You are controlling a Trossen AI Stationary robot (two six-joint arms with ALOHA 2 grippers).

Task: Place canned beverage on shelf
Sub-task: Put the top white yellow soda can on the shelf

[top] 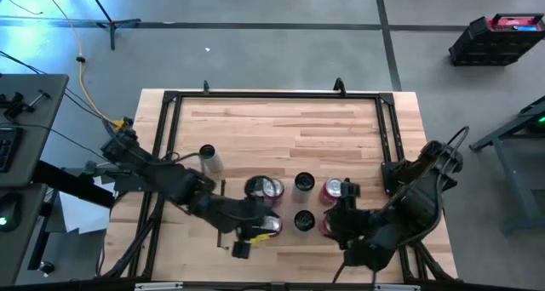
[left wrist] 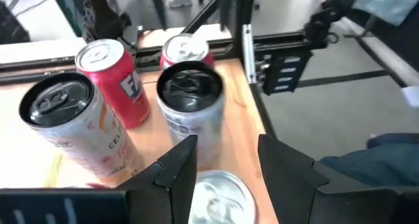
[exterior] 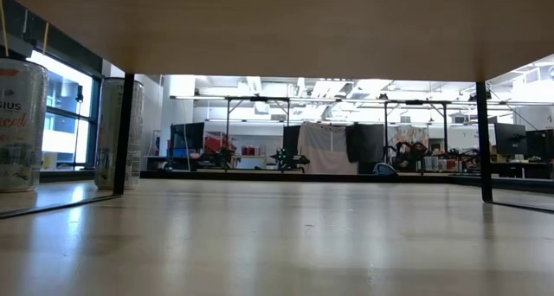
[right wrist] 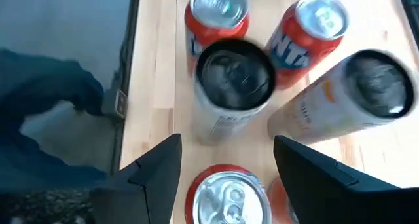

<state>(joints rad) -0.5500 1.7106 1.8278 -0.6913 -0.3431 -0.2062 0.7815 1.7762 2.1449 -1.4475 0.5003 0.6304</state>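
My left gripper [left wrist: 222, 168] hangs over a silver-topped can [left wrist: 219, 194], fingers apart either side of its top, not clamped. My right gripper [right wrist: 226, 168] does the same over a red can [right wrist: 226, 194], fingers spread. Cans cluster mid-table: two black-topped cans [top: 304, 183] between my grippers, another red can [top: 265, 188] at 12 o'clock of my left gripper. A tall pale can [top: 209, 161] stands at 10 o'clock, apart. Shelf [exterior: 277, 28] shows as a pale panel overhead in low view.
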